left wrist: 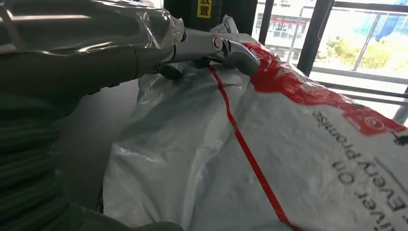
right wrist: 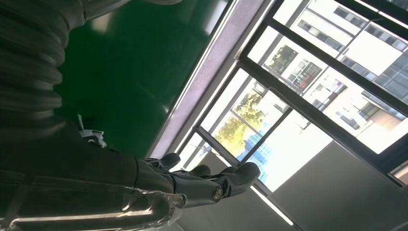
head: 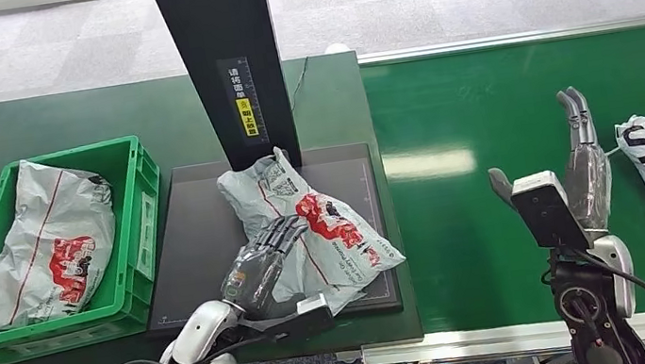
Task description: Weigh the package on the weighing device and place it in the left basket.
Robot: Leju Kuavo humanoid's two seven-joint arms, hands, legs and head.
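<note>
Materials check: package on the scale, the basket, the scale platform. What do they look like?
Package on the scale: thin glossy plastic mailer film, grey-white with red print; it creases and shines. The left hand rests on it.
Basket: rigid moulded green plastic, likely, with slotted walls.
Scale platform: flat, matte dark surface; whether metal or plastic cannot be told.

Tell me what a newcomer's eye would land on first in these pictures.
First, the grey package with red print lying on the dark scale at the foot of a black post, with the left hand resting on it. Next, the green basket to its left, already holding a similar package. The right hand hangs open over the green belt.
</note>
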